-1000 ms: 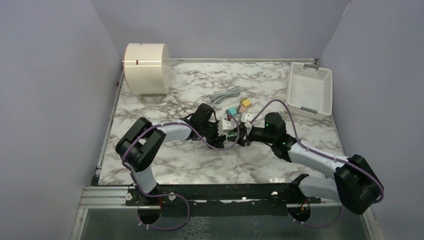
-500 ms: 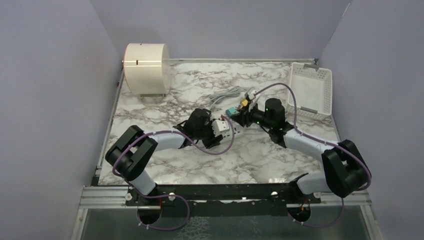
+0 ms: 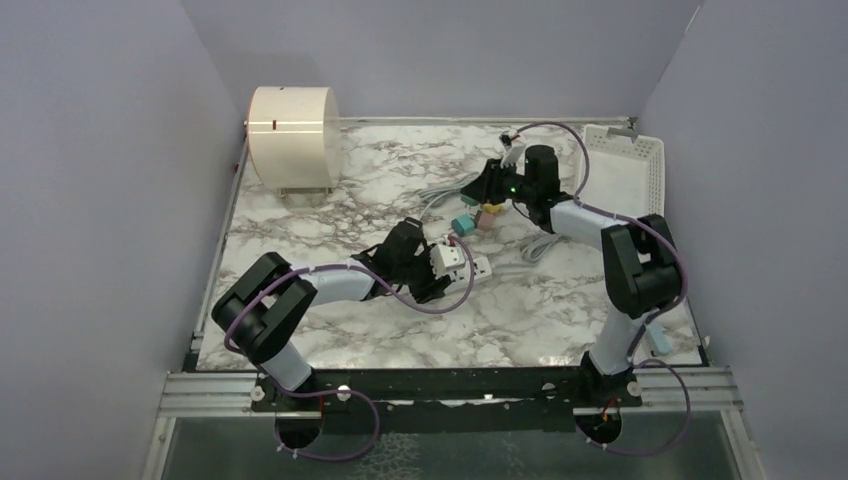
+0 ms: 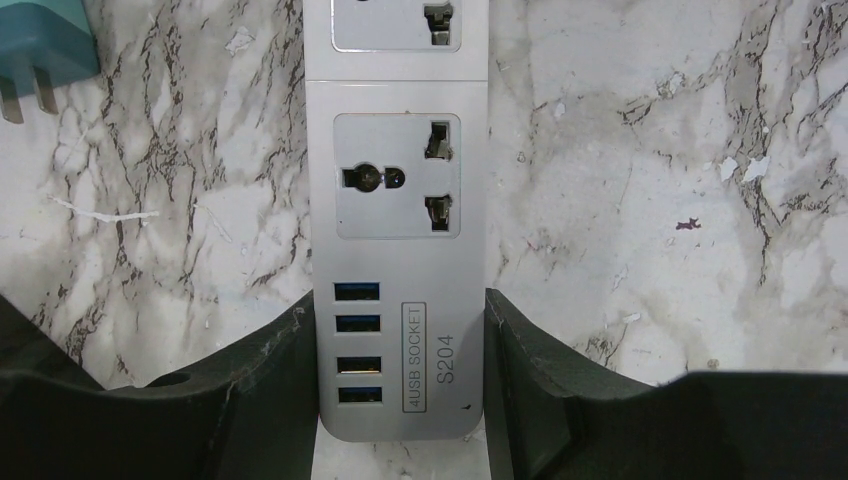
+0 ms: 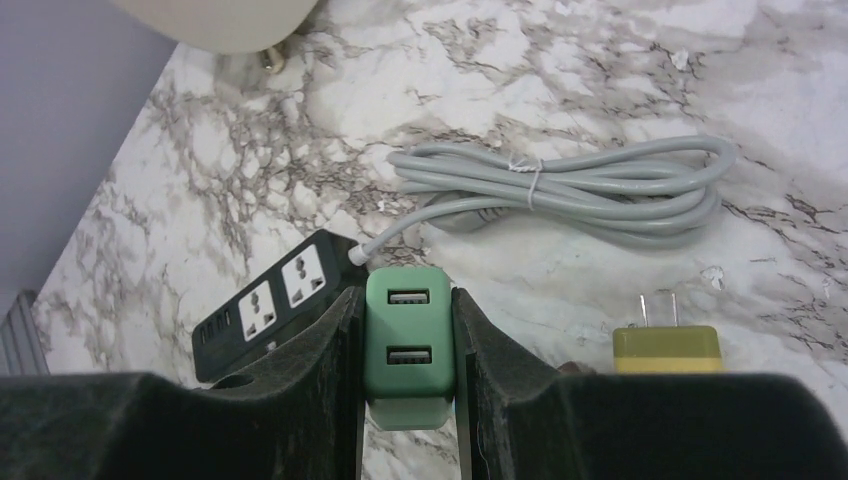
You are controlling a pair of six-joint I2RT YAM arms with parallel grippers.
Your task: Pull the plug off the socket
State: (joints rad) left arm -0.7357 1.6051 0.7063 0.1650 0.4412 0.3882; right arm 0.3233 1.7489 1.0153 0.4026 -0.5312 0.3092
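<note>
Marble tabletop [image 3: 560, 300], lilac walls [image 3: 100, 150]; left jaws clamp white socket strip [image 4: 396, 200], right jaws clamp green plug [image 5: 408, 345].

Green plug [image 5: 408, 345]; white socket strip [image 4: 396, 180]; grey-veined marble table [image 3: 520, 320].

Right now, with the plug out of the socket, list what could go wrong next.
1. The right gripper pinches the green plug only by its sides; a slip could drop it among the grey cable and the yellow plug.
2. The left gripper clamps the white power strip at its USB end only, so the strip could pivot if bumped.
</note>
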